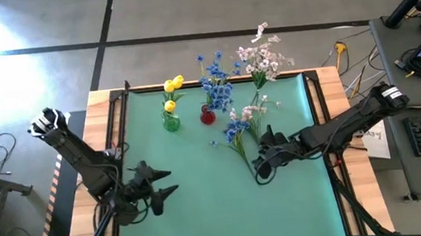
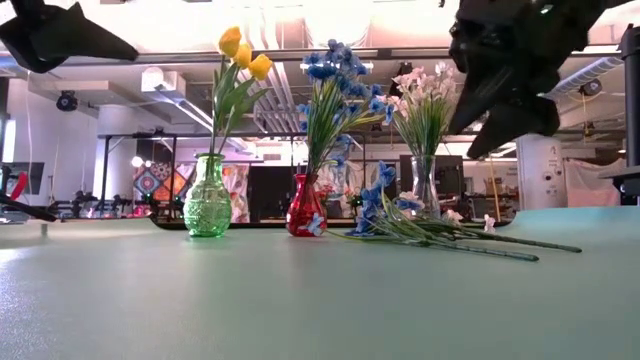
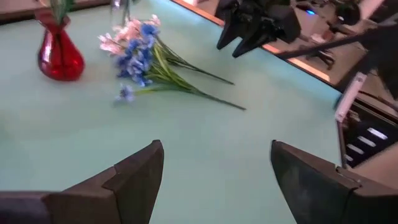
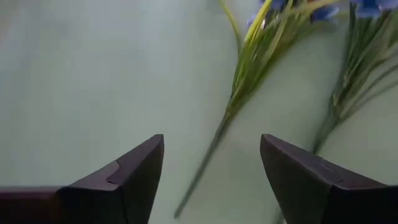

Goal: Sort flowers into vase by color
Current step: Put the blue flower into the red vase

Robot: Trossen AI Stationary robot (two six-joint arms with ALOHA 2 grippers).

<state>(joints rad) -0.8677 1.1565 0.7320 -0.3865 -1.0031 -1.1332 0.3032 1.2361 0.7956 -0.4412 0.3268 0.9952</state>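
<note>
Overhead, three vases are seen along the far side of the green mat (image 1: 204, 211): a green vase (image 1: 171, 122) with yellow buds (image 1: 172, 84), a red vase (image 1: 207, 117) with blue blossoms (image 1: 215, 86), and a third, probably clear, with pink-white sprays (image 1: 265, 57). A loose bundle (image 1: 241, 127) of blue and pink stems is left lying just beside the right gripper (image 1: 264, 167), so the sorting is judged mostly done. The left gripper (image 1: 163, 191) is moving near the front left, fingers spread and empty. At table height, the bundle (image 2: 420, 228) is shown flat beside the red vase. In the right wrist view, fingers (image 4: 130, 180) are held wide above green stems (image 4: 249, 81), with nothing grasped.
</note>
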